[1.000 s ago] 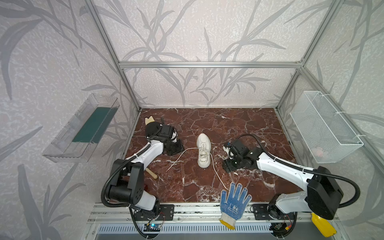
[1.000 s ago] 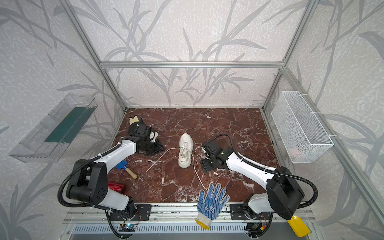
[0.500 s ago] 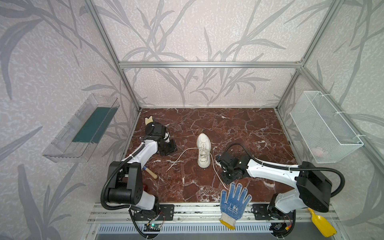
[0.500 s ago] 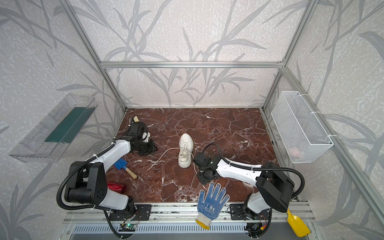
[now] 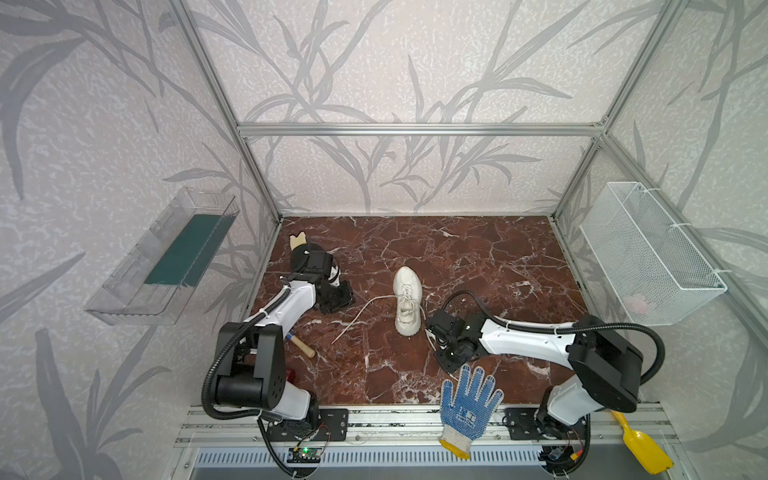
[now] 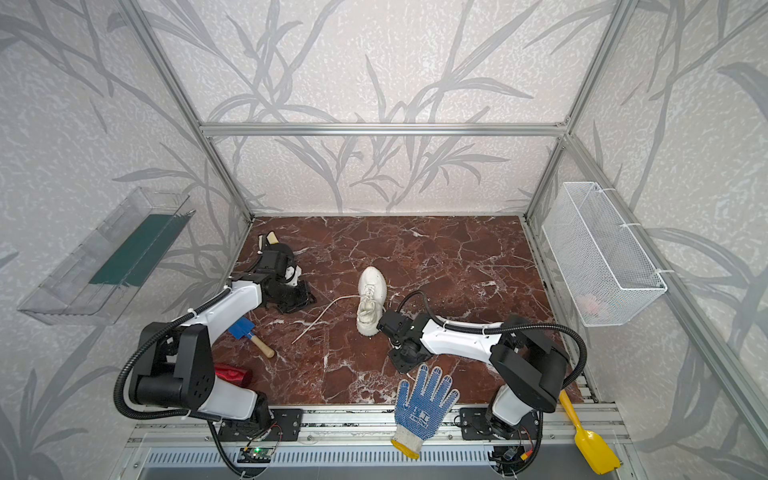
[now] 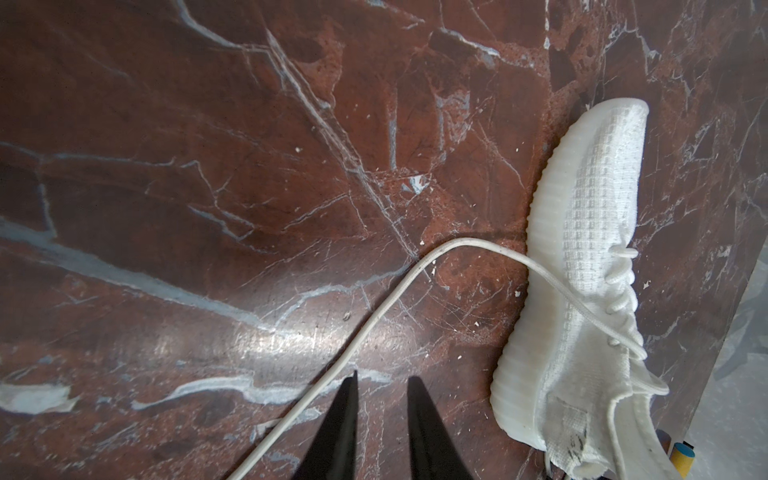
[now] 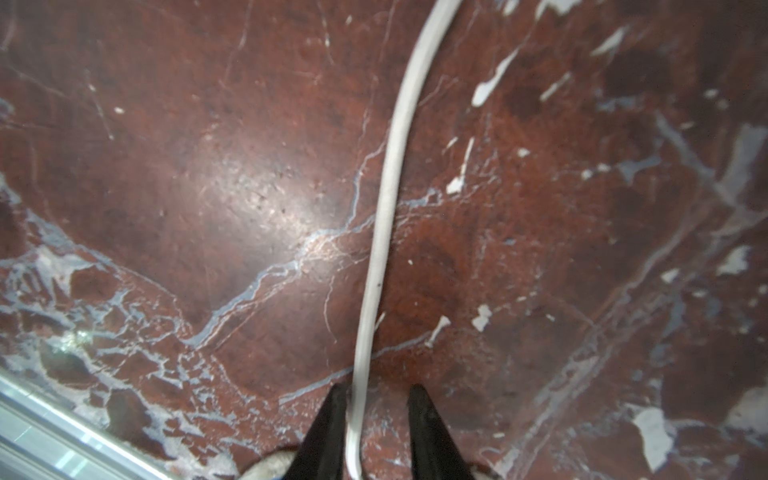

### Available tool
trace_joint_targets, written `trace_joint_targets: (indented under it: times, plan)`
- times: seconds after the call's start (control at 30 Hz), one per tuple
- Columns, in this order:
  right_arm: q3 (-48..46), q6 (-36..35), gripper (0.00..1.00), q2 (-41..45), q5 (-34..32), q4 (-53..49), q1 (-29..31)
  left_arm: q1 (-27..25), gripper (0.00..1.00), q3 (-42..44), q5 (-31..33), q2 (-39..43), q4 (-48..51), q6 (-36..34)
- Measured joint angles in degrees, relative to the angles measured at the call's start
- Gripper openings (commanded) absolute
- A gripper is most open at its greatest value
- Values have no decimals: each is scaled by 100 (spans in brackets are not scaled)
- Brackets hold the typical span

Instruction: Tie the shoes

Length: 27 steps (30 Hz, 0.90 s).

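Observation:
The off-white shoe (image 5: 407, 303) (image 6: 371, 301) (image 7: 582, 291) lies mid-floor, toe to the back. Its left lace (image 5: 361, 316) (image 7: 374, 324) trails loose toward the front left. My left gripper (image 5: 345, 297) (image 7: 382, 376) sits low, left of the shoe, open by a narrow gap. Nothing is between its fingers, and that lace passes just beside one fingertip. My right gripper (image 5: 449, 359) (image 8: 378, 388) is down at the floor, front right of the shoe. The right lace (image 8: 386, 199) runs between its fingers, against one finger (image 8: 332, 415), with a gap to the other.
A blue dotted glove (image 5: 467, 405) lies on the front rail just before the right gripper. A blue tool with a wooden handle (image 6: 249, 334) and a red object (image 6: 232, 374) lie front left. A wire basket (image 5: 648, 253) hangs on the right wall and a clear tray (image 5: 162, 257) on the left.
My right gripper has come forward and down along the right lace, and its jaws have narrowed round it. My left gripper drew back a little to the left.

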State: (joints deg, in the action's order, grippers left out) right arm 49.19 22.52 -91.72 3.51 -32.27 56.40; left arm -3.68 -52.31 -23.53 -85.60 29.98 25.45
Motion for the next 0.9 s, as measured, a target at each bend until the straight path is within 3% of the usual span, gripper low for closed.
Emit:
trace_joint_targets:
  times: [0.1,0.3,0.57,0.77,0.9]
  plan:
    - [48,31,22,-52,2,63,2,0,24,7,-2,0,-2,-4]
    - [85,39,4,-92,-118,66,2,7,24,37,0,0,-2,-39]
    - [330,-59,1,162,-619,-361,-138,17,24,42,0,-15,-7,-44]
    - [614,-411,1,662,-765,-549,-1034,33,24,42,-9,-81,-4,-50]
    - [1027,-776,1,566,-804,-645,-1582,37,24,42,-11,-96,-4,-48]
